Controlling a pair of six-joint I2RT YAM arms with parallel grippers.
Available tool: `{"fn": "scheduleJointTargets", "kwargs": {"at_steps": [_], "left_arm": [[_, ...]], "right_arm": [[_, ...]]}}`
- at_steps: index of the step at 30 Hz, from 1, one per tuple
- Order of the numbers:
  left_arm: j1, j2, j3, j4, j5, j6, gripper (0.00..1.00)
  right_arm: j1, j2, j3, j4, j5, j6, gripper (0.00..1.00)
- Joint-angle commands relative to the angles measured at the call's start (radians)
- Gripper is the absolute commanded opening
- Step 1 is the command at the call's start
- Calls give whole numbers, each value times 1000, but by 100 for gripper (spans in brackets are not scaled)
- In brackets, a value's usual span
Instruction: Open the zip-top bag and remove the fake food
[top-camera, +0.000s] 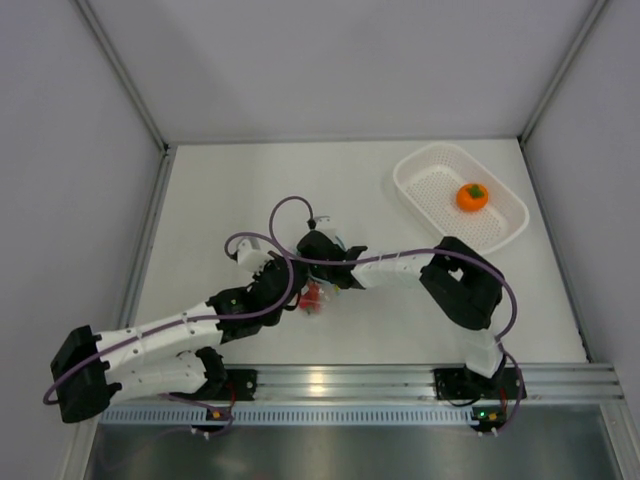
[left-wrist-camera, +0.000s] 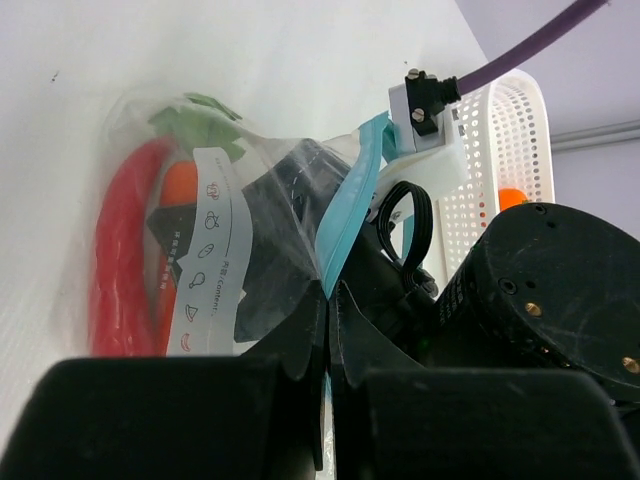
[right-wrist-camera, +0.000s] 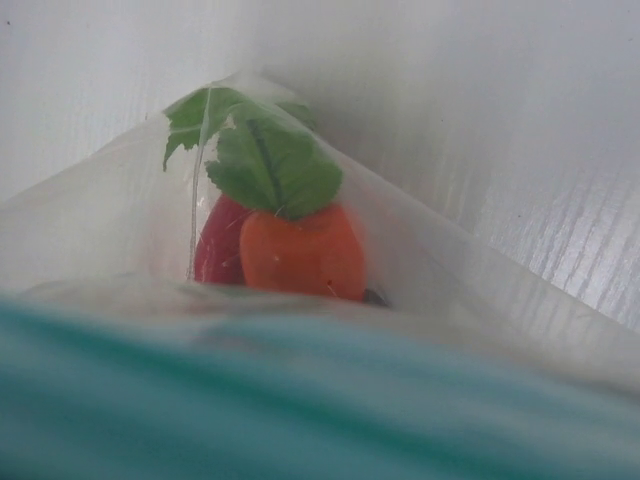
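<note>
The clear zip-top bag (top-camera: 313, 298) lies at the table's middle between both grippers. In the left wrist view my left gripper (left-wrist-camera: 330, 292) is shut on the bag's light blue zip strip (left-wrist-camera: 350, 200). The red chili pepper (left-wrist-camera: 115, 260) and the orange carrot (left-wrist-camera: 178, 185) lie inside the bag (left-wrist-camera: 215, 250). My right gripper (top-camera: 325, 280) is at the bag's mouth; a dark part of it (left-wrist-camera: 285, 230) shows through the plastic. Its view looks into the bag at the carrot (right-wrist-camera: 300, 250), the chili (right-wrist-camera: 215, 245) and the blurred strip (right-wrist-camera: 300, 400); its fingers are hidden. The round orange (top-camera: 472, 197) lies in the basket.
The white perforated basket (top-camera: 500, 235) stands at the back right, also in the left wrist view (left-wrist-camera: 520, 130). Purple cables loop over both arms near the bag. White walls close the table on the left, back and right.
</note>
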Motion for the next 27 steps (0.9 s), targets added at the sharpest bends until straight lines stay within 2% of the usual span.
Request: {"fn": "scheduleJointTargets", "kwargs": {"at_steps": [1, 4, 15, 23, 27], "left_arm": [[1, -24, -10, 7, -40, -3, 0], [1, -23, -8, 1, -51, 8, 0], [1, 29, 33, -25, -79, 78, 0], [1, 81, 93, -35, -71, 243, 0], [-1, 92, 140, -33, -34, 400, 0]], "right_arm": [[14, 11, 9, -33, 58, -20, 37], [15, -32, -14, -22, 62, -23, 32], [23, -210, -79, -11, 59, -41, 29], [28, -295, -85, -29, 61, -74, 27], [28, -306, -54, -48, 45, -120, 25]]}}
